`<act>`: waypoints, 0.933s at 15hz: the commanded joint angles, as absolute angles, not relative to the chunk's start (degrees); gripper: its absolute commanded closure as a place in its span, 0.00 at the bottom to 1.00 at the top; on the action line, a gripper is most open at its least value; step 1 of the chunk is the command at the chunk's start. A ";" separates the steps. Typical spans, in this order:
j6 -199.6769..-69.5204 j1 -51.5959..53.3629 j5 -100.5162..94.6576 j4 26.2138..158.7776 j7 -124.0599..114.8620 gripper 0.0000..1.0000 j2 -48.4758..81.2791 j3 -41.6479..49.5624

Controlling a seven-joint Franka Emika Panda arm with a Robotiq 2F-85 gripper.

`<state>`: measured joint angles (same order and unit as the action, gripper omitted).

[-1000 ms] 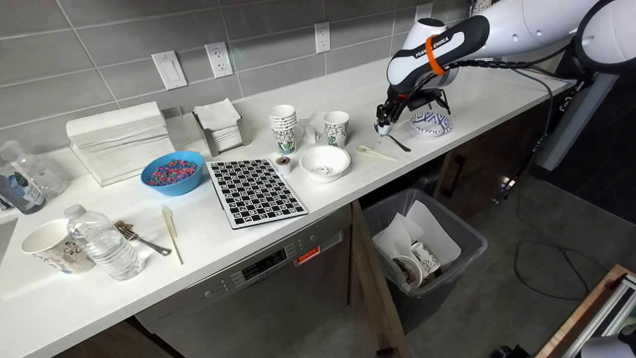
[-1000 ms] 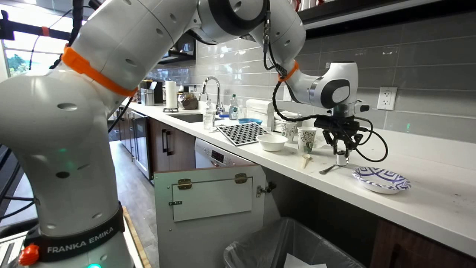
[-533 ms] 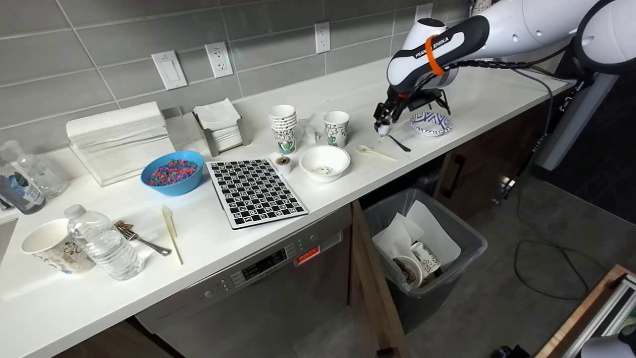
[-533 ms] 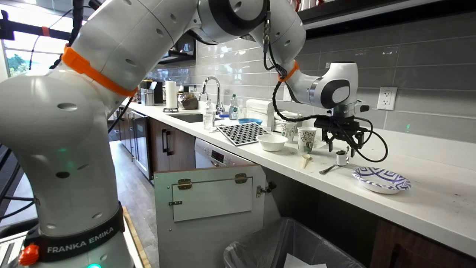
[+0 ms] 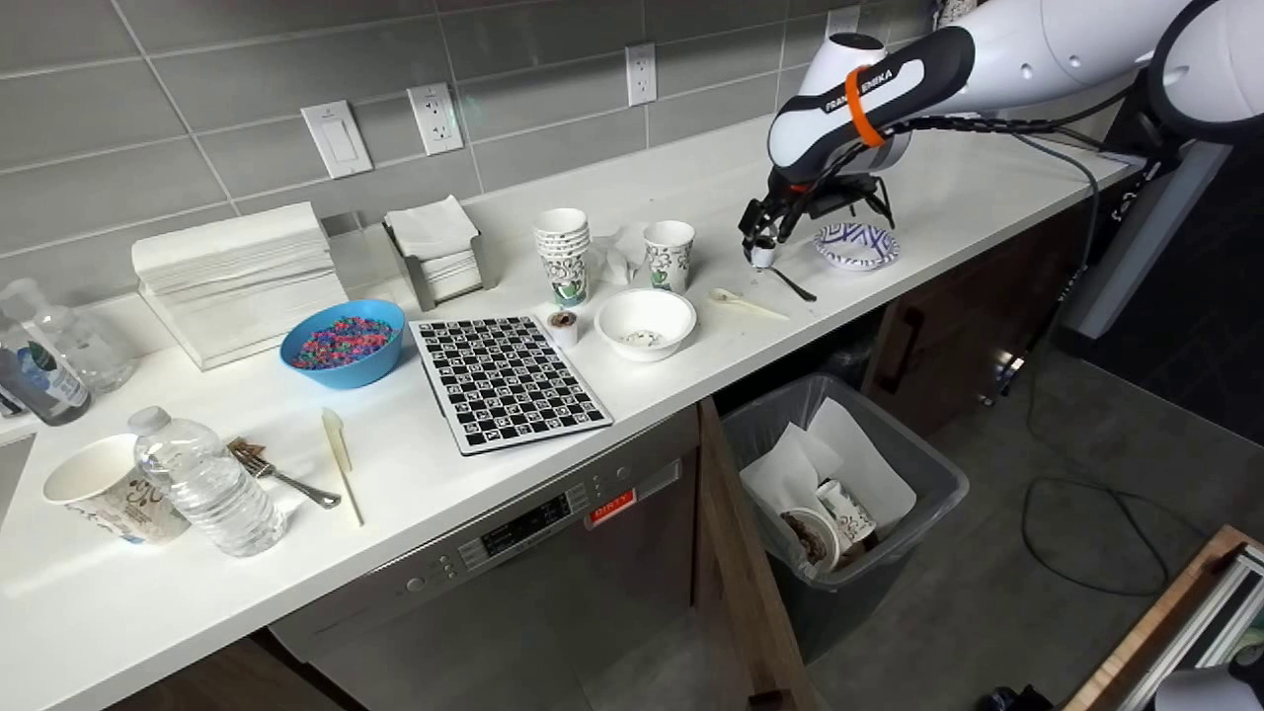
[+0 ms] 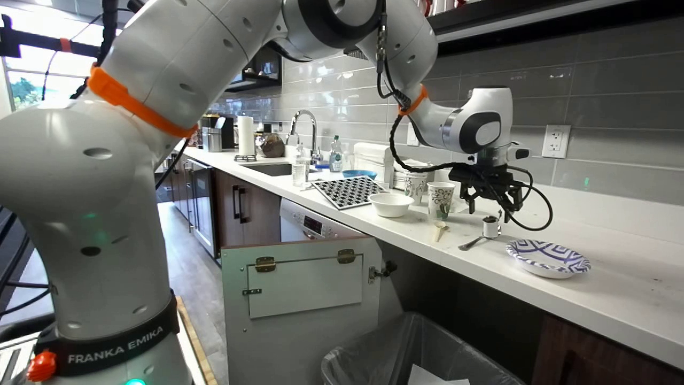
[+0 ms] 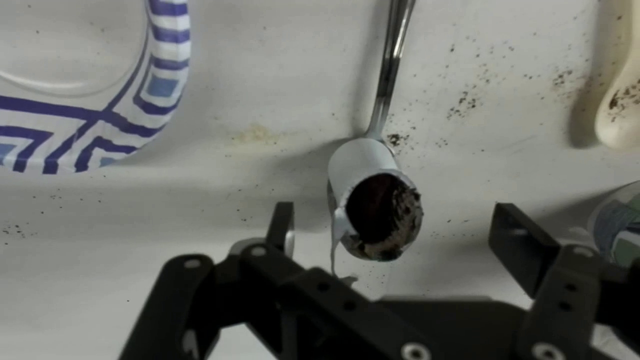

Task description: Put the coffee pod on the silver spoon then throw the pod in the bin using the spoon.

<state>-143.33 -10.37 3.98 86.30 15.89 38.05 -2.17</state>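
I judge the coffee pod (image 7: 361,159) set on the silver spoon (image 7: 386,80); gripper (image 7: 393,217) spread wide, holding nothing; handle (image 7: 393,42) grasp next, kept level.

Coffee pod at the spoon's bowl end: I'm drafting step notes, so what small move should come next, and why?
Probably lift the pincer straight up: in the wrist view the coffee pod shows between its wide-open jaws, clear of both, so a sideways move might knock the pod away from the bowl end of the silver spoon.

In your wrist view, the pod (image 7: 361,159) sits on the spoon (image 7: 389,85), the dish (image 7: 169,60) left, the cup (image 7: 622,235) right.
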 commanded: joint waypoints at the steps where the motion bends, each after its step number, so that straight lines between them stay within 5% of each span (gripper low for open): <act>1: -142.85 -9.60 4.38 90.98 13.35 0.00 34.89 -1.87; 14: -142.78 -8.62 3.46 98.29 8.55 0.00 31.80 0.76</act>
